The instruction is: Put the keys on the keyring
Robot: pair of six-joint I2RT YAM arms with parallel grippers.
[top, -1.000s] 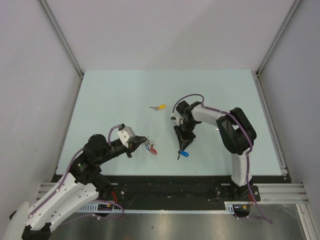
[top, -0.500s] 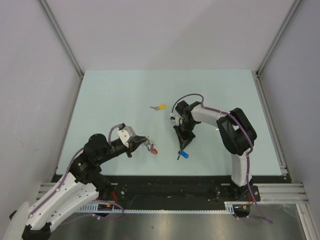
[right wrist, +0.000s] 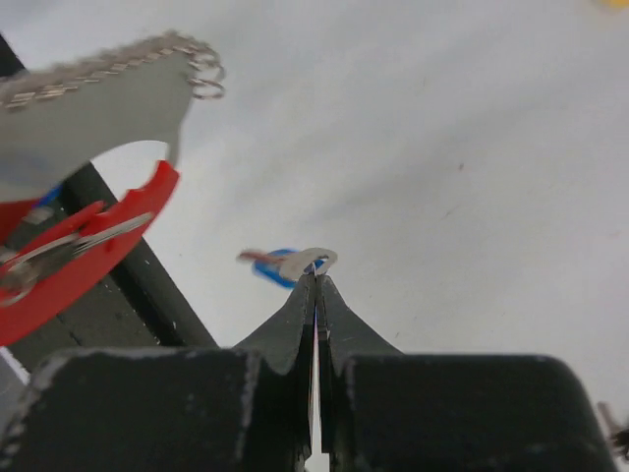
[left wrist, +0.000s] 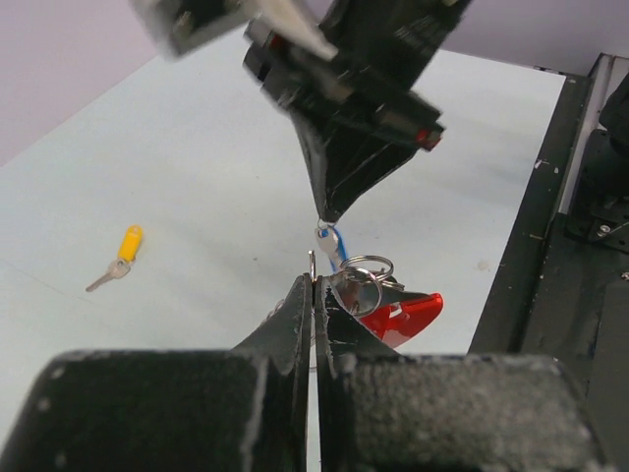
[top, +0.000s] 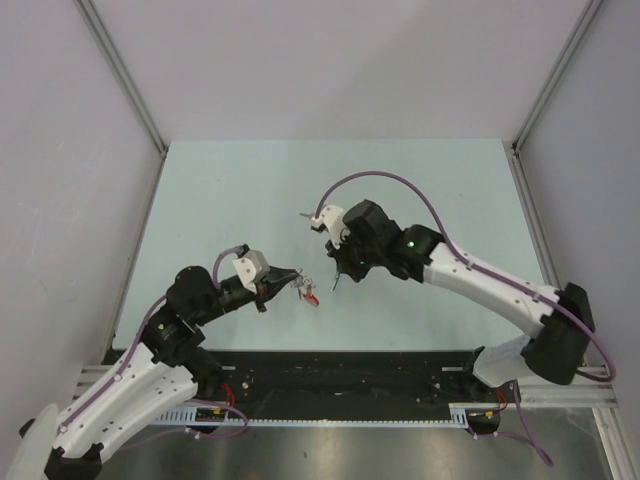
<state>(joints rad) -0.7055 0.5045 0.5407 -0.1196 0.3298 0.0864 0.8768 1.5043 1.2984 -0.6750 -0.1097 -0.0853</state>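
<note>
My right gripper (left wrist: pixel 327 218) is clenched on the blue-capped key (left wrist: pixel 331 244), which hangs with its long axis near upright, pointing down beside the keyring (left wrist: pixel 366 267), itself pinched in my closed left gripper (left wrist: pixel 314 287)

right claw (left wrist: pixel 326 211) crowding left claw (left wrist: pixel 314 295), yellow-capped key (left wrist: pixel 118 259) apart on open table (left wrist: pixel 147 147)

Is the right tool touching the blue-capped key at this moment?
Touching. In the right wrist view, the shut right tool pinches the blue-capped key at its tips, and no gap shows between them.
</note>
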